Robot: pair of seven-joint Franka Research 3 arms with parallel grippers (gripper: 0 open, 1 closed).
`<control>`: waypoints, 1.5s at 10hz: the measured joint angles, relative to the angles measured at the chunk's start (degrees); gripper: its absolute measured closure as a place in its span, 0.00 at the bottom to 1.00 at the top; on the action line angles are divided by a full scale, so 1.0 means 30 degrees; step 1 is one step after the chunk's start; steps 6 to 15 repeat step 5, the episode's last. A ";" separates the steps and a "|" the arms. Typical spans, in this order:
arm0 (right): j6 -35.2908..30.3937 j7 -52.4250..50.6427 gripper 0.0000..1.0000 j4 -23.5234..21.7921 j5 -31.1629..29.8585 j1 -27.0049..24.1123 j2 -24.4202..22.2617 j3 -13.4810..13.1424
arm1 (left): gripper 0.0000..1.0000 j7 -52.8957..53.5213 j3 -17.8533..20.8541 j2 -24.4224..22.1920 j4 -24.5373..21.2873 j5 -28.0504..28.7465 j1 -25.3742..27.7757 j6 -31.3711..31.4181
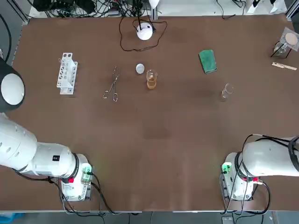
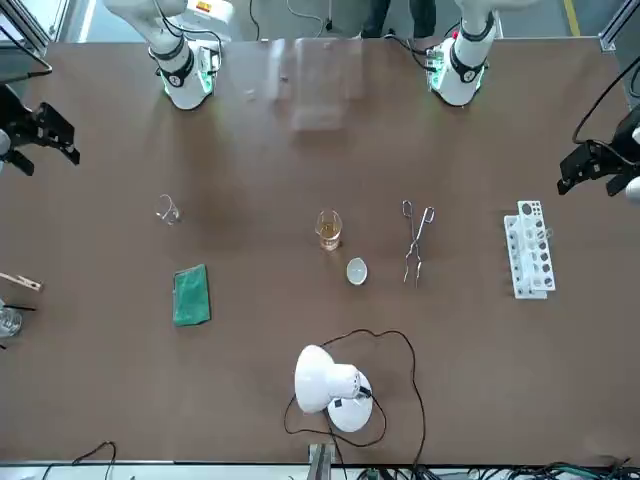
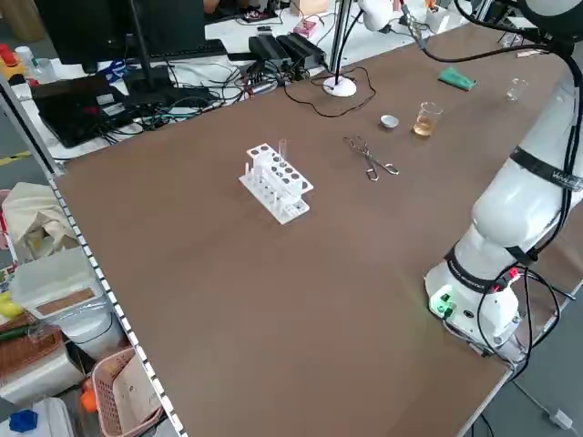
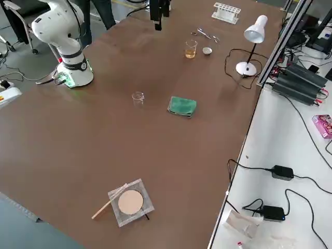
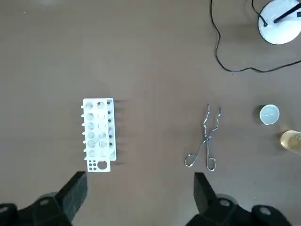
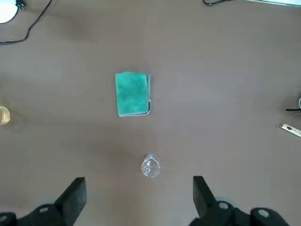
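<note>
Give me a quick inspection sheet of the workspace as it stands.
Surface: brown table, no spills seen.
Job's things: test tube rack and tongs nearest the left gripper; empty beaker and green cloth nearest the right gripper.
Clutter: beaker of amber liquid, white cap, gauze mat, wooden stick.
Grippers: both raised, open, holding nothing.
Cables: lamp cord looped beside the desk lamp.
Surroundings: side bench with power supplies.

The left arm [image 1: 21, 148] and right arm [image 1: 271, 158] hover, jaws spread wide.
</note>
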 joint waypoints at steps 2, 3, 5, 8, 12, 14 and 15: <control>-0.0068 0.0000 0.00 0.0000 0.0000 0.0000 0.0000 -0.0064 | 0.00 0.0000 0.0000 0.0000 0.0000 0.0000 0.0000 0.0001; -0.0097 0.0000 0.00 0.0000 0.0000 0.0000 0.0000 -0.0070 | 0.00 0.0000 0.0000 0.0000 0.0000 0.0000 0.0000 0.0001; -0.0124 0.0000 0.00 0.0000 0.0000 0.0000 0.0000 -0.0070 | 0.00 0.0000 0.0000 0.0000 0.0000 0.0000 0.0000 0.0001; -0.0124 0.0000 0.00 0.0000 0.0000 0.0000 0.0000 -0.0070 | 0.00 0.0000 0.0000 0.0000 0.0000 0.0000 0.0000 0.0001; -0.0124 0.0000 0.00 0.0000 0.0000 0.0000 0.0000 -0.0070 | 0.00 0.0000 0.0000 0.0000 0.0000 0.0000 0.0000 0.0001; -0.0124 0.0000 0.00 0.0000 0.0000 0.0000 0.0000 -0.0070 | 0.00 0.0000 0.0000 0.0000 0.0000 0.0000 0.0000 0.0001; -0.0124 0.0000 0.00 0.0000 0.0000 0.0000 0.0000 -0.0070 | 0.00 0.0000 0.0000 0.0000 0.0000 0.0000 0.0000 0.0001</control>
